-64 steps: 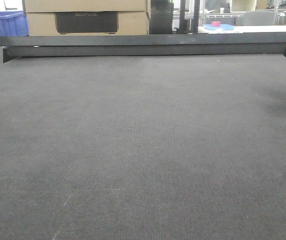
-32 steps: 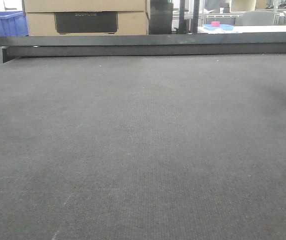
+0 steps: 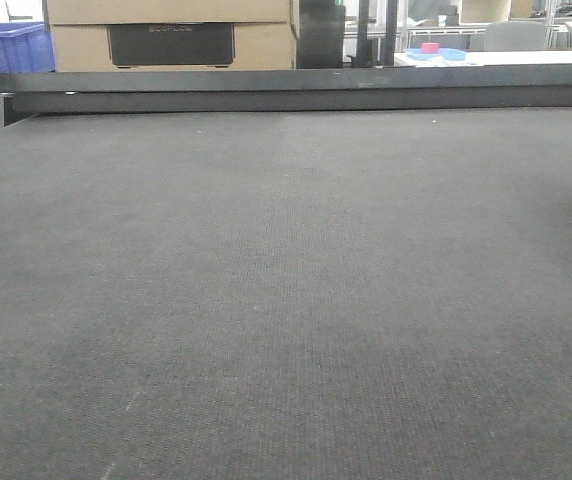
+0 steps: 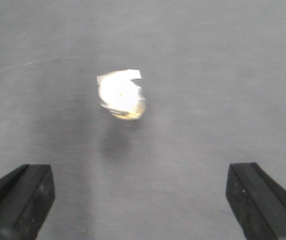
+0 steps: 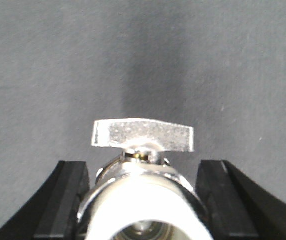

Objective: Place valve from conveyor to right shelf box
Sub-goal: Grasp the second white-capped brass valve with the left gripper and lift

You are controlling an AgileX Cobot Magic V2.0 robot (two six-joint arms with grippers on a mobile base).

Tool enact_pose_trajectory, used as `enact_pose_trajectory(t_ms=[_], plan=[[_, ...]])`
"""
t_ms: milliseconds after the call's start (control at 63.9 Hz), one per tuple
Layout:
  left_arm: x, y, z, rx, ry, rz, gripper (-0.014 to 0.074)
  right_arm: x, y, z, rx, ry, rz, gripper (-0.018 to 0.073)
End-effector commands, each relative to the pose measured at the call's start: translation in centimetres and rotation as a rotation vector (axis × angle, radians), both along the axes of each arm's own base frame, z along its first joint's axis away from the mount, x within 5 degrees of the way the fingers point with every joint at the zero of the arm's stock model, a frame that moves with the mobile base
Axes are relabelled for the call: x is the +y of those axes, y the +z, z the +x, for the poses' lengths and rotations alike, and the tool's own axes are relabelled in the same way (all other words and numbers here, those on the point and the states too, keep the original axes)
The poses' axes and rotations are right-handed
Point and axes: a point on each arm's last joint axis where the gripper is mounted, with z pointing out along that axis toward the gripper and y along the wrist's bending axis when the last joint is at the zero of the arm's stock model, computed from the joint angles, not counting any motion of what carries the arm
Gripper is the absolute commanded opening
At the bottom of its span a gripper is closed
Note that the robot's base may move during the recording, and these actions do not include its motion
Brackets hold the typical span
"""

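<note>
Right fingers [image 5: 70,200] clamped on valve [image 5: 143,195] over conveyor [image 5: 43,60] | left fingers [image 4: 20,200] spread wide, empty | pale blurred object [image 4: 121,95] on conveyor

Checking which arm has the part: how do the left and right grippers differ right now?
The left gripper has its fingers spread wide with nothing between them; the right gripper has its fingers against a silver valve. Ahead of the left gripper a blurred pale object lies on the conveyor; ahead of the right gripper, only belt shows. Both have black fingers.
</note>
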Motion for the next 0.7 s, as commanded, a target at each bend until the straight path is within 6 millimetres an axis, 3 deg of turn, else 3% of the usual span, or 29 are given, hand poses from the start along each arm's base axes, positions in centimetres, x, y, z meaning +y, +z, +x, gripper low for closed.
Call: enact_pose_trajectory(t_ms=[0,188,282,532,689], plan=[[1.3,-0.4,1.9,0.050,-0.007,-0.022,0.0601,0.0,1.2,-0.7,-0.083,-0.005,0.004,-0.0155],[2.7,-3.1,6.8,0.119,-0.062,-0.077,0.0601,0.0,1.5,-1.4,-0.087,-0.004,0.005,-0.0155],[3.1,-5.7,8.8,0.191,-0.072,-0.087,0.0601,0.1,1.5,-1.4,-0.083,-0.003,0.008,-0.0155],[3.7,-11.2,11.8,0.301,-0.067,-0.113,0.0601,0.1,1.5,-1.4,-0.083,-0.003,0.008,-0.0155],[3.9,-13.3,12.7,0.342,-0.065,-0.123,0.0601,0.1,1.5,-1.4,-0.083,-0.003,0.008,-0.0155]])
